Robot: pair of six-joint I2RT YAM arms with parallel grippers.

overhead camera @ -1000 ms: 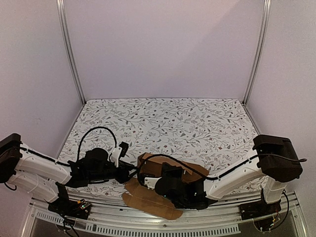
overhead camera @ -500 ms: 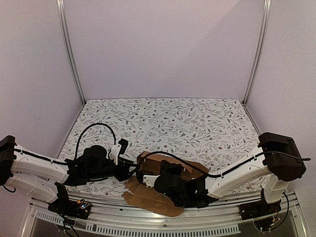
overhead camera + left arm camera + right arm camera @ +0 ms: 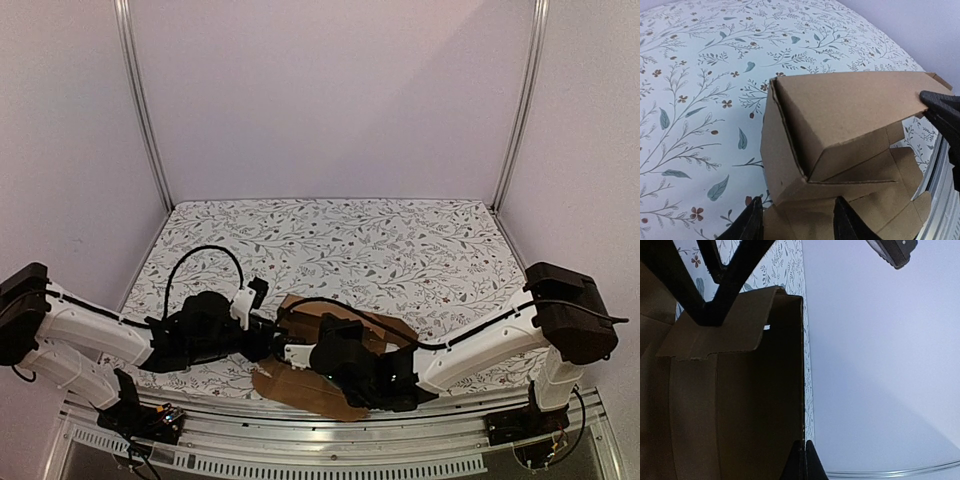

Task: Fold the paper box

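Floral counter (image 3: 400, 240) under everything. Half-erected paper box (image 3: 840, 115), flaps splayed flat, sits just ahead of left gripper (image 3: 797, 200), lower corner between its spread, released jaws. At box's far wall edge, right gripper (image 3: 801, 460) clenched on cardboard.

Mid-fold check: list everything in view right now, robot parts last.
paper box: one, brown, partly folded, near edge of the table between the two grippers
table: one, white floral cover, under everything
frame posts: two, silver, at the back corners
walls: pale, behind and at both sides
left arm: one, white and black, reaching in from the left
right arm: one, white and black, reaching in from the right
left gripper: one, black, fingers apart at the box's lower edge
right gripper: one, black, closed on a box panel edge
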